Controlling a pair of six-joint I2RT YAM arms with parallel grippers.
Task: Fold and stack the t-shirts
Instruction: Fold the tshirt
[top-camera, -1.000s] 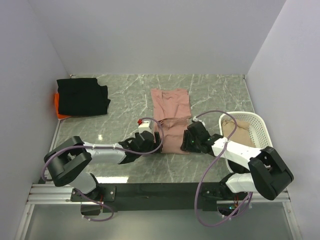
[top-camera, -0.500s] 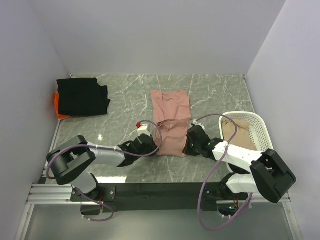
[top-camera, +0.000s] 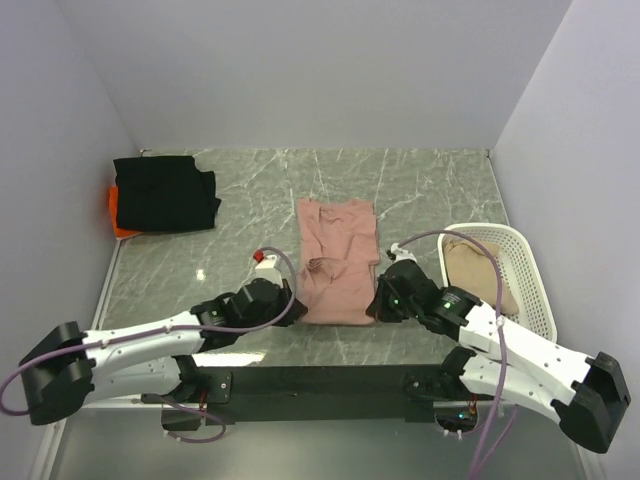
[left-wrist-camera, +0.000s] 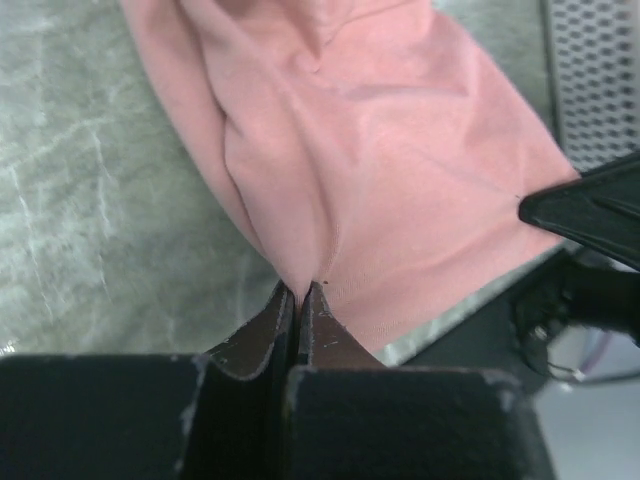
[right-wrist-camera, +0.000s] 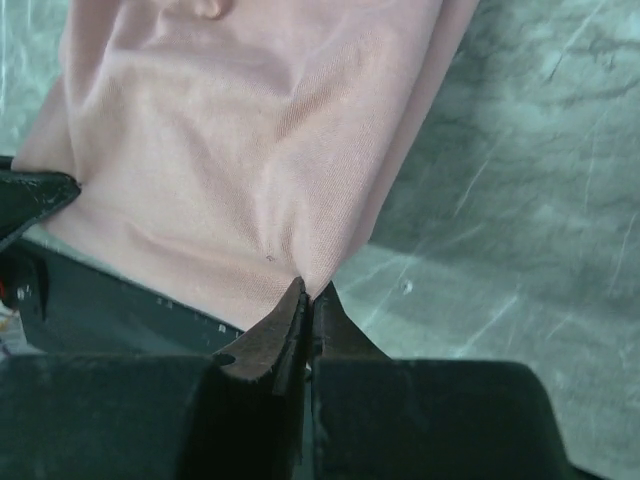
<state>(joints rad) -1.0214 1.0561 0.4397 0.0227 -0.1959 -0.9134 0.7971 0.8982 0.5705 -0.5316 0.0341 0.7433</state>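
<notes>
Both arms pull back vs. a sec ago, left fingers (left-wrist-camera: 268, 338) & right fingers (right-wrist-camera: 268, 342) now clamped on near corners of the pink t-shirt (top-camera: 338, 262) mid-worktop (top-camera: 440, 190), prob. to tension the hem for folding.

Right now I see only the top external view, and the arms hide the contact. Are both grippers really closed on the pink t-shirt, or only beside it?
Observer: The left gripper is. Its wrist view shows the jaws shut with a pinch of the pink t-shirt between the tips.
Operator: And the right one?
Observer: The right gripper is shut on the cloth too, right at its edge, where the bare table begins.
Operator: Does the cloth lie flat near the left pinch?
Observer: No. The left wrist view shows creases running up from the pinch.
</notes>
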